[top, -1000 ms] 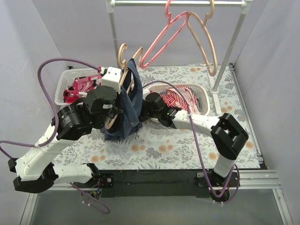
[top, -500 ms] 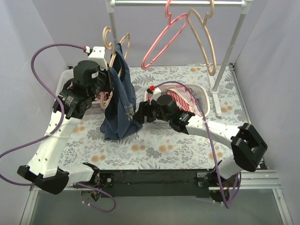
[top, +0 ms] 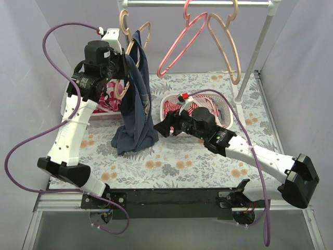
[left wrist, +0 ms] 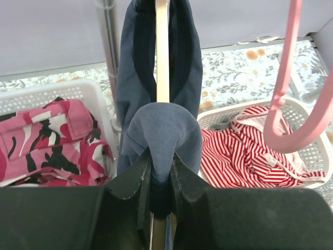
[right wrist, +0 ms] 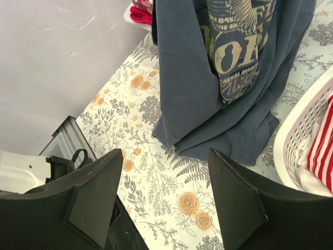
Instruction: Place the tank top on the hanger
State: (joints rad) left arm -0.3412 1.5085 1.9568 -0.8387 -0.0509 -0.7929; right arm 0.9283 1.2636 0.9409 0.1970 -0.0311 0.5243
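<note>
The navy tank top (top: 136,99) hangs on a tan hanger (top: 124,20), and its hem bunches on the table. My left gripper (top: 125,61) is raised high at the back left. In the left wrist view it (left wrist: 161,161) is shut on the tank top's cloth (left wrist: 183,67) and the hanger's wooden bar (left wrist: 162,52). My right gripper (top: 161,126) is open and empty, raised to the right of the tank top. In the right wrist view it (right wrist: 166,182) is over the floral cloth, with the tank top (right wrist: 192,83) just ahead of it, apart.
A rail (top: 197,3) at the back carries a pink hanger (top: 179,49) and a second tan hanger (top: 229,49). A white basket (top: 66,99) of pink-and-red clothes stands left. A white basket (top: 226,112) with a red-and-white striped garment stands right.
My left arm has lifted the hanger and tank top up and back toward the rail. My right arm has lifted its gripper and drawn it a little to the right, away from the tank top.
</note>
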